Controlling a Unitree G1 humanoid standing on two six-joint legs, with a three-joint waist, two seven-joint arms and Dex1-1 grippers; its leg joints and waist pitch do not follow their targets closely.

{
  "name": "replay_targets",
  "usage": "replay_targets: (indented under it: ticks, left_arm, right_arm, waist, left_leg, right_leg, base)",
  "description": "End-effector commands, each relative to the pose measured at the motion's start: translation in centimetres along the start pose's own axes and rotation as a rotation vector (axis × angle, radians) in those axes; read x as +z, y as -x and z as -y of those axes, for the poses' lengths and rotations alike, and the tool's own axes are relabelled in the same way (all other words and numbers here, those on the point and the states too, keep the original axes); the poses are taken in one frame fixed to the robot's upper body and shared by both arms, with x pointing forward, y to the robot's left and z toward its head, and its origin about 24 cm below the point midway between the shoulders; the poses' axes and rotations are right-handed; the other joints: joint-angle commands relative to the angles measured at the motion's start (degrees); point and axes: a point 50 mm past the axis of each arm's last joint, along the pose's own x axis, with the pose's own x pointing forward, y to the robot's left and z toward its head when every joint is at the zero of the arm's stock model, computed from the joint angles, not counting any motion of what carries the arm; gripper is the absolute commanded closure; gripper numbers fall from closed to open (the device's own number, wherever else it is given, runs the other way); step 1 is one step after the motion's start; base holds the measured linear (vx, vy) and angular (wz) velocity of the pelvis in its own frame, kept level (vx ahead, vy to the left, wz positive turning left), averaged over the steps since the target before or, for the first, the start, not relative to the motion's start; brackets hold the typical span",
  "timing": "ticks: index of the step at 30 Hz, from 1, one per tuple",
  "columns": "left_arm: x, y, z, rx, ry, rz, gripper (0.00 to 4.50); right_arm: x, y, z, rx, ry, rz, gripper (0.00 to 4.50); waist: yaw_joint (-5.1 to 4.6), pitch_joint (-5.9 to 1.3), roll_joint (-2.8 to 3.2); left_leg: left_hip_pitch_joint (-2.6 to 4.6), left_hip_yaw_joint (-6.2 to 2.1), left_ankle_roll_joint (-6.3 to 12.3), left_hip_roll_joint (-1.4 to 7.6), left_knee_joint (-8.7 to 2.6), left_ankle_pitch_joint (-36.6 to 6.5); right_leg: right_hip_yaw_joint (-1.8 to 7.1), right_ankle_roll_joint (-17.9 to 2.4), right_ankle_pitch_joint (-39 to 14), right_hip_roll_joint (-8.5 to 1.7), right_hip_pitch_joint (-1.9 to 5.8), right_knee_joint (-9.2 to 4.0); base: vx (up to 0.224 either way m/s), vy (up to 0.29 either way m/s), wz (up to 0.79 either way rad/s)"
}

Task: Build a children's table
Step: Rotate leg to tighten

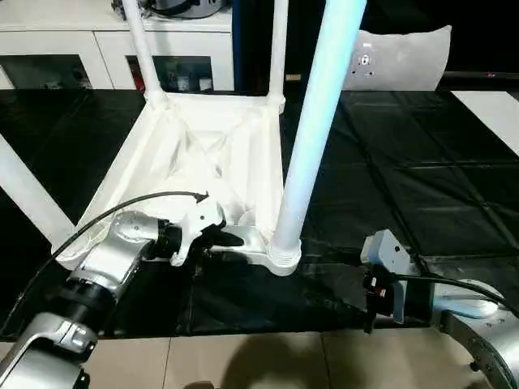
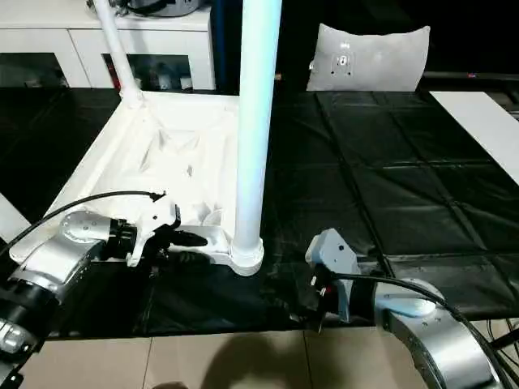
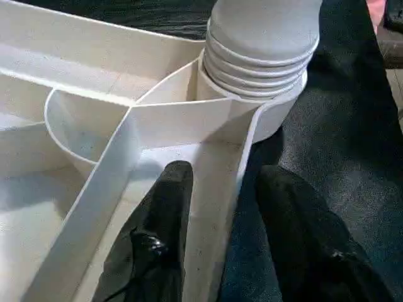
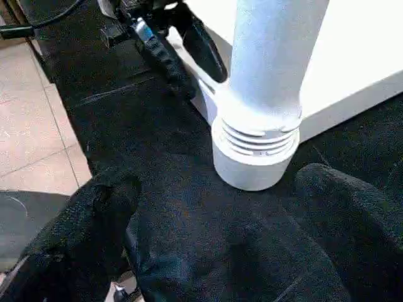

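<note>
**Left gripper straddles the tabletop rim**

Overhead, the upturned tabletop (image 1: pixel 212 154) lies on black matting (image 1: pixel 405 170), legs up. Left wrist: left gripper (image 3: pixel 217 189) straddles the rim beside the near leg (image 3: pixel 261 38). Right wrist: right gripper (image 4: pixel 214 189) gapes, empty. No legible writing.

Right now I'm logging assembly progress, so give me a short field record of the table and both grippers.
tabletop: upside down on the black mat, ribs up
near leg: upright in its corner socket
left gripper: fingers straddle the tabletop's edge wall beside that socket
right gripper: open, holding nothing, facing the socket
</note>
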Motion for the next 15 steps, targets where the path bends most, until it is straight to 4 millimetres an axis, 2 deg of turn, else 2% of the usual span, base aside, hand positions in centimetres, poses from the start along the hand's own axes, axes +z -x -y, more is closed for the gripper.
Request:
replay_targets:
  ticks: [1,9,12,13,15]
  left_arm:
    - [0.24,-0.32,-0.19,-0.018,-0.033,-0.019,2.99]
    - [0.09,-0.49,-0.39,-0.05,-0.069,-0.064,3.8]
    - [0.04,-0.47,-0.51,-0.068,-0.08,-0.081,3.93]
    - [0.01,-0.48,-0.52,-0.075,-0.085,-0.09,4.21]
    - [-0.05,-0.49,-0.5,-0.092,-0.089,-0.102,4.21]
  right_arm:
    - [0.33,-0.03,0.0,-0.002,0.023,0.004,0.0]
    - [0.37,0.03,0.16,-0.005,0.028,0.003,0.0]
    - [0.45,0.02,0.19,-0.004,0.029,0.006,0.0]
    - [0.46,0.02,0.21,-0.002,0.03,0.005,0.0]
    - [0.48,-0.02,0.35,-0.001,0.033,0.004,0.0]
  waist:
    - [0.16,-2.49,-0.28]
    - [0.17,-2.48,-0.33]
    - [0.15,-2.44,-0.32]
    - [0.16,-2.43,-0.3]
    - [0.14,-2.47,-0.36]
  left_leg:
    - [0.22,-0.87,3.93,4.63,-4.93,-4.23]
    - [0.23,-0.93,3.67,4.75,-5.05,-4.65]
    - [0.21,-0.89,3.56,4.73,-5.08,-4.95]
    - [0.25,-0.91,3.49,4.79,-5.14,-5.06]
    - [0.23,-0.92,3.56,4.77,-5.09,-4.71]
  right_leg:
    - [2.33,-16.2,5.55,-5.44,1.94,-4.0]
    - [2.38,-16.11,5.28,-5.57,2.0,-4.04]
    - [2.39,-16.15,4.93,-5.58,1.98,-4.08]
    - [2.41,-16.14,4.73,-5.59,1.95,-4.1]
    - [2.39,-16.17,5.27,-5.59,1.97,-4.04]
  base:
    - [0.0,0.0,0.0]
    - [0.0,0.0,0.0]
    - [0.0,0.0,0.0]
    - [0.0,0.0,0.0]
    - [0.0,0.0,0.0]
